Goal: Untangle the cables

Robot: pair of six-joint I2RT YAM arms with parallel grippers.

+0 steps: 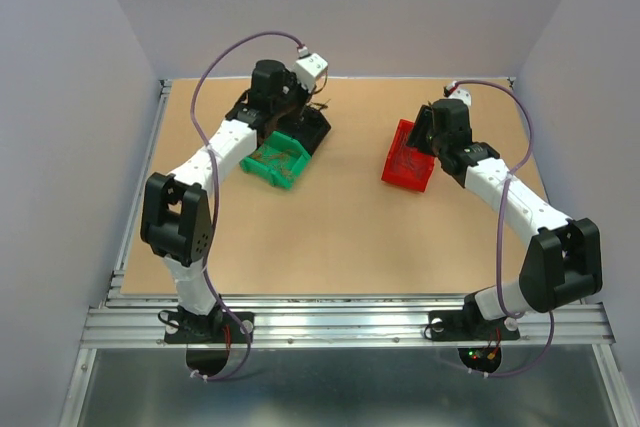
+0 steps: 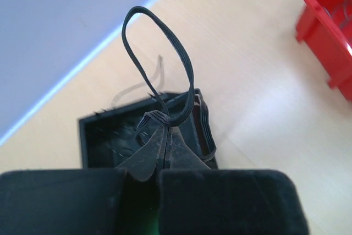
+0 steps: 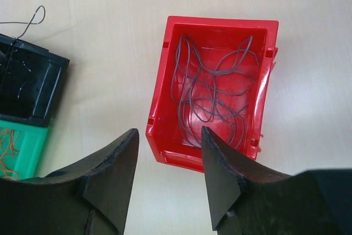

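Observation:
My left gripper (image 2: 165,127) is shut on a black cable (image 2: 137,9) that stands up in a tall loop over the black bin (image 2: 104,136). From above, this gripper (image 1: 300,107) sits over the black bin (image 1: 315,132) at the back left. My right gripper (image 3: 169,130) is open and empty, hovering over the red bin (image 3: 181,152), which holds several thin grey cables (image 3: 212,89) in loose curls. From above it (image 1: 425,137) is at the red bin (image 1: 400,172). Orange cables (image 3: 8,152) lie in the green bin (image 3: 27,147).
The green bin (image 1: 262,169) touches the black bin's near side. A thin black wire (image 3: 33,20) sticks up from the black bin (image 3: 49,89). The red bin also shows in the left wrist view (image 2: 324,37). Walls close the table's back and sides.

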